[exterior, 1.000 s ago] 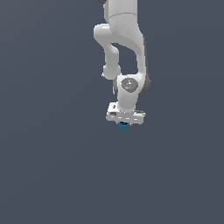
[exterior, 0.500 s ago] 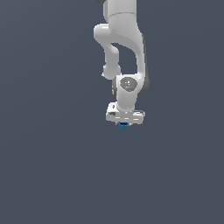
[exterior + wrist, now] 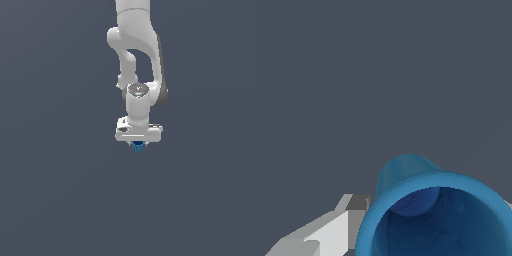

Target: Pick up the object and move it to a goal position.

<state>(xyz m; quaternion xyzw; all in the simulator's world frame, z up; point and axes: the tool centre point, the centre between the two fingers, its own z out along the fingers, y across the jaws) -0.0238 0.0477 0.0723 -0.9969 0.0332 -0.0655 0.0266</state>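
gripping the smooth, hollow blue cylinder (image 3: 138, 146), the blocky white pincer (image 3: 138, 148) stands clamped.

Distant exterior view; close wrist view

One blue cup (image 3: 138, 146), one tool (image 3: 138, 145) (a single white arm (image 3: 136, 55)).

Setting: simulated scene, not a real room. Evidence: uniform slate-grey backdrop filling both views, with no floor line, walls, furniture or shadows. White arm (image 3: 136, 60) rendered with smooth, flat-shaded surfaces. In the wrist view a finger (image 3: 331, 231) shows blocky, faceted edges, and the blue cup (image 3: 431, 215) has clean, textureless colouring.
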